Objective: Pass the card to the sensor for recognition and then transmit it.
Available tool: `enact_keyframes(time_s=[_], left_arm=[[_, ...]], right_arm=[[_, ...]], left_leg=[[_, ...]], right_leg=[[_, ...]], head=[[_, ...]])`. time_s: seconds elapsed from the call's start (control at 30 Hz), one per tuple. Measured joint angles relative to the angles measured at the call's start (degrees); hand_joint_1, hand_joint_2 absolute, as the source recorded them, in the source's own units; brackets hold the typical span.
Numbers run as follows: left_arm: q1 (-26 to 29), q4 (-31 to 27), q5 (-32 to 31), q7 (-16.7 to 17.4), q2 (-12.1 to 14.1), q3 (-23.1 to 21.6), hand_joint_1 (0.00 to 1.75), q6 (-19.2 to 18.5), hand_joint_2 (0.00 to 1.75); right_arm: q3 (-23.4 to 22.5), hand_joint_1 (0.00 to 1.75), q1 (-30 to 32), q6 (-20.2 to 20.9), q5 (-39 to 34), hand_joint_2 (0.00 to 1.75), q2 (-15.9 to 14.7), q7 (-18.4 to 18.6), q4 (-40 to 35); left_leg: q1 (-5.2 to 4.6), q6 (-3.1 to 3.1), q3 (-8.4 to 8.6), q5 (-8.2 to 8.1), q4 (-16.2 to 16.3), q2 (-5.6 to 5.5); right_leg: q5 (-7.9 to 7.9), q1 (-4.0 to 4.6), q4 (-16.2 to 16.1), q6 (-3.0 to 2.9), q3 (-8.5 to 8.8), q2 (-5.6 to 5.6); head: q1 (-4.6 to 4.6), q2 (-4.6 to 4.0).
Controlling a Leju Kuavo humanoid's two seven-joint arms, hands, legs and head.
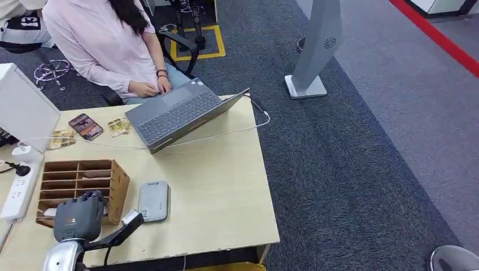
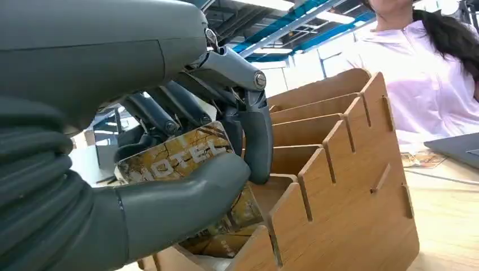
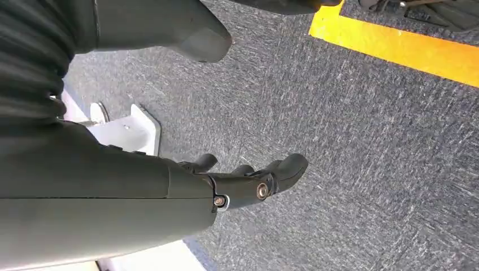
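- Gripping a card [image 2: 175, 158] in the left hand [image 2: 169, 164]: thumb pressed across the front face, dark fingers [image 2: 257, 141] curled behind it, card pinched between them.
- Printed in gold and brown with a cracked pattern and pale block lettering; tilted, lower edge down inside the near compartment of the wooden card rack [image 2: 344, 186].
- Seen from the head view, left hand [image 1: 79, 217] over the near end of the wooden card rack [image 1: 82, 189], at the near left of the counter [image 1: 220, 192].
- Lying flat just beside the rack, toward the counter's middle: grey sensor pad [image 1: 153, 201], rounded corners, not touching the hand.
- Hanging beside the body over grey carpet [image 3: 350, 141]: right hand [image 3: 248, 180], fingers [image 3: 288, 166] loosely bent and apart, holding nothing.
- Noted further back on the counter: open laptop [image 1: 178, 116], phone [image 1: 86, 126], two small gold-printed items [image 1: 118, 127] either side of the phone, white power strip [image 1: 20, 192] at the left edge.
- Seated behind the counter: person in a pink top [image 1: 99, 42], hands together in the lap.
- Standing on the carpet beyond the counter: grey pillar on a square base [image 1: 316, 51].
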Motion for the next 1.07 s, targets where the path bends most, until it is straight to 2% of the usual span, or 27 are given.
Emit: enact_keyframes(time_s=[0.43, 0.6, 0.87, 1.07], left_arm=[[-0.36, -0.75, 1.09, -1.31, 0.04, 0.00, 1.75, 1.46, 1.75], [-1.16, -6.04, 2.82, -2.45, 0.59, -0.29, 1.75, 0.59, 1.75], [-2.33, -17.35, 5.11, -4.02, 3.78, -3.78, 1.75, -1.33, 1.75], [-2.49, -19.93, 5.59, -4.02, 4.85, -5.07, 1.75, -1.38, 1.75]], right_arm=[[-0.20, 0.00, 0.00, 0.02, 0.87, 1.75, 0.00, -0.33, 0.00], [-1.27, 0.00, 0.01, 0.00, 1.05, 1.75, 0.00, -0.44, 0.00], [-2.91, 0.00, 0.03, 0.04, 1.18, 1.75, 0.02, -0.57, 0.00], [-3.50, 0.00, 0.09, 0.09, 1.14, 1.75, 0.02, -0.68, 0.00]], left_leg=[[0.00, 0.00, 0.00, 0.01, 0.00, -0.01], [0.00, 0.00, 0.00, 0.00, 0.00, 0.00], [0.00, 0.00, 0.00, 0.01, 0.00, 0.01], [0.00, 0.00, 0.02, 0.01, 0.01, 0.00]], right_leg=[[0.00, 0.00, 0.00, 0.00, -0.01, 0.00], [0.01, 0.00, 0.00, 0.00, -0.01, 0.00], [0.01, 0.00, 0.00, -0.01, -0.01, 0.01], [0.01, 0.00, 0.00, -0.01, -0.04, 0.00]], head=[[0.00, 0.00], [0.00, 0.00], [-0.02, 0.00], [0.00, 0.00]])
